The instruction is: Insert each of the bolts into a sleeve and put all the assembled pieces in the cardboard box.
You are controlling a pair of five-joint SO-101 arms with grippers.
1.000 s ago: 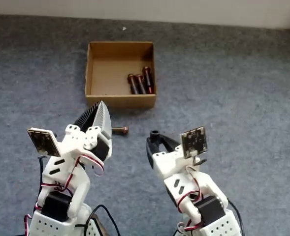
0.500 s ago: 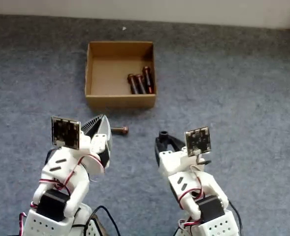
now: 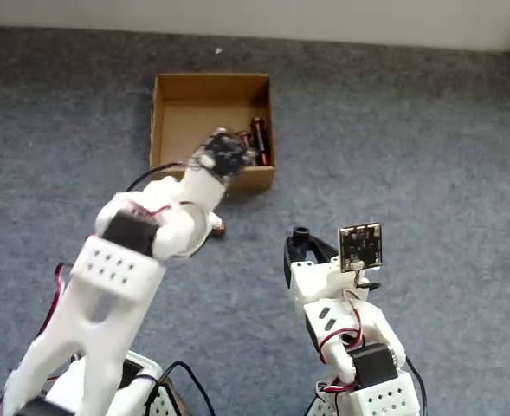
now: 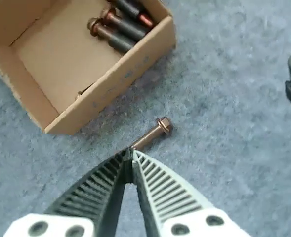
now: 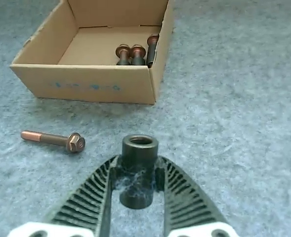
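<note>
A copper bolt (image 4: 151, 135) lies on the grey carpet in front of the cardboard box (image 4: 116, 85). My left gripper (image 4: 131, 154) is shut, with its tips just over the bolt's threaded end and nothing visibly held. In the high view the left arm (image 3: 164, 227) reaches over the bolt (image 3: 219, 229), so only the head shows. My right gripper (image 5: 138, 168) is shut on a black sleeve (image 5: 140, 146), held upright with the hole up, to the right of the bolt (image 5: 54, 139). Three assembled pieces (image 5: 136, 53) lie in the box's right side.
The box (image 3: 163, 130) stands at the back centre of the carpet, its left half bare. In the high view the right gripper (image 3: 301, 250) with the sleeve (image 3: 301, 234) is right of the bolt. Open carpet (image 3: 410, 156) spreads on both sides.
The left arm has swung forward over the bolt toward the box. The right arm has drifted slightly right and back with the sleeve.
</note>
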